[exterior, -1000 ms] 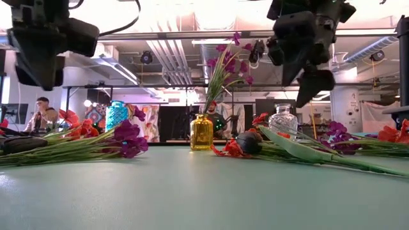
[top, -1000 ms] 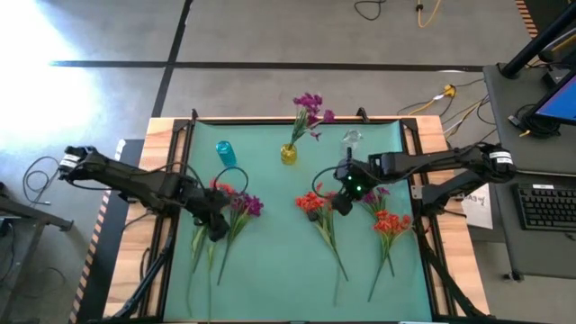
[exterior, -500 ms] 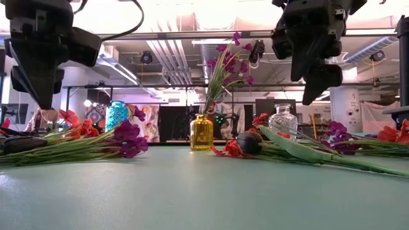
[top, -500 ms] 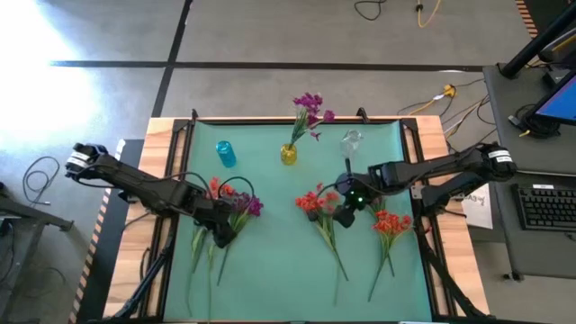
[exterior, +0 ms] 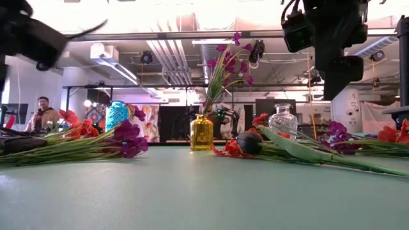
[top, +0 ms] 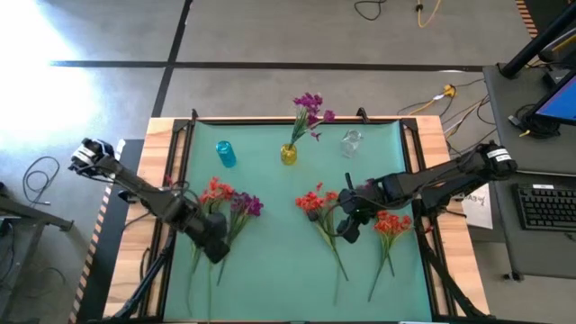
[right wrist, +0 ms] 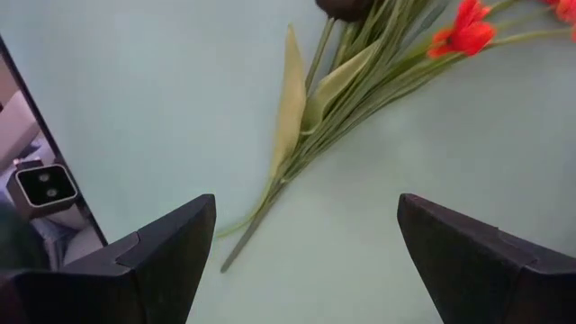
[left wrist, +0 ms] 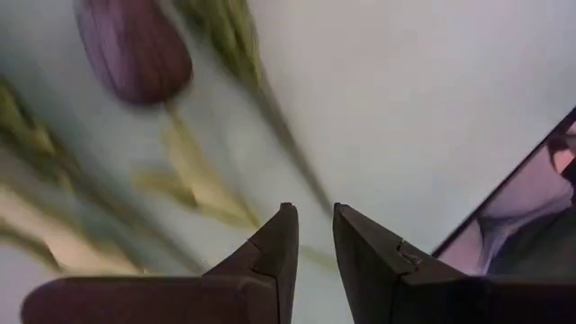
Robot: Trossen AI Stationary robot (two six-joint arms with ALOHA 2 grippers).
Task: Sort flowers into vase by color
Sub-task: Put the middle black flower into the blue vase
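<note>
Three loose bunches of flowers lie flat on the green mat: orange-red and purple heads at the left (top: 229, 198), orange-red heads in the middle (top: 311, 200), orange-red heads at the right (top: 392, 222). A yellow vase (top: 288, 155) at the back holds purple flowers (top: 309, 106). My left gripper (top: 214, 245) hovers over the left bunch's stems, its fingers (left wrist: 313, 211) a narrow gap apart with nothing between; a dark purple bud (left wrist: 135, 49) lies ahead of it. My right gripper (top: 351, 225) hangs wide open (right wrist: 306, 207) above the middle bunch's stems (right wrist: 297, 144).
A blue vase (top: 225, 153) and a clear glass vase (top: 351, 141) stand at the back on either side of the yellow one. Bare mat (top: 279, 270) lies toward the near edge between the bunches. A person (exterior: 43, 112) sits in the room behind.
My left gripper has gone toward the near edge, from beside the left bunch's heads down along its stems, rolling as it went. My right gripper has also gone toward the near edge, from near the clear vase to over the middle bunch's stems. The flowers have not moved.
</note>
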